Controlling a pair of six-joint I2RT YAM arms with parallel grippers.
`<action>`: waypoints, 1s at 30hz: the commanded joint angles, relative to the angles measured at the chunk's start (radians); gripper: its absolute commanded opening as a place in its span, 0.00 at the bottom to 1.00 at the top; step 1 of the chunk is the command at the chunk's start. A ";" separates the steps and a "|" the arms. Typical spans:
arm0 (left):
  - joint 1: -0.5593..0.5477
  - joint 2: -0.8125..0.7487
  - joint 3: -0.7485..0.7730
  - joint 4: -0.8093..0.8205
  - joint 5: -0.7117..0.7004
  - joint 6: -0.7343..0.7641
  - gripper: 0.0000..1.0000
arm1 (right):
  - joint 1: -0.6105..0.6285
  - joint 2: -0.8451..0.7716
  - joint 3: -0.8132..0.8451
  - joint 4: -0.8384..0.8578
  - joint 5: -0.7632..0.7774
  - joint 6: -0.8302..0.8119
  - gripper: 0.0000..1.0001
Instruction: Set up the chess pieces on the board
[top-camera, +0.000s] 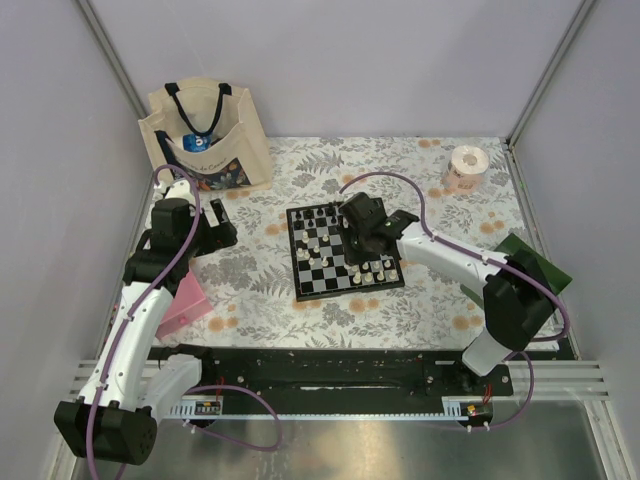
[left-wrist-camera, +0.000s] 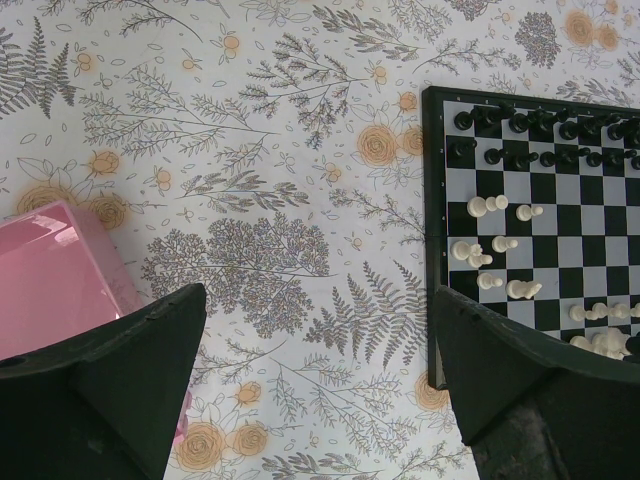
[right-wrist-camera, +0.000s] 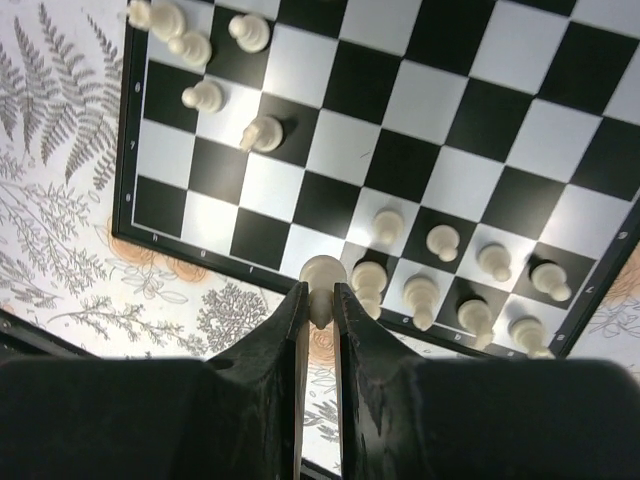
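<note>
I have a white piece (right-wrist-camera: 322, 272) pinched in the right gripper (right-wrist-camera: 320, 292), the jaws nearly closed on it. It sits at the edge of the board (right-wrist-camera: 420, 160), beside the white row (right-wrist-camera: 440, 290), so I judge it belongs there. Other white men (right-wrist-camera: 200, 60) stand loose mid-board. The left gripper (left-wrist-camera: 318, 300) hangs spread wide and empty over the cloth (left-wrist-camera: 250, 150), off the board, probably to keep clear.

Plain pale walls (top-camera: 350, 60) enclose flowered tablecloth (top-camera: 260, 290)
</note>
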 joint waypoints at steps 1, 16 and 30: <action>0.006 -0.010 0.003 0.039 0.002 0.006 0.99 | 0.050 -0.028 -0.017 0.010 -0.017 0.014 0.02; 0.006 -0.007 0.003 0.039 0.002 0.006 0.99 | 0.112 0.084 0.058 0.002 -0.020 0.003 0.02; 0.006 -0.008 0.003 0.039 0.003 0.009 0.99 | 0.125 0.130 0.074 -0.002 -0.017 0.002 0.03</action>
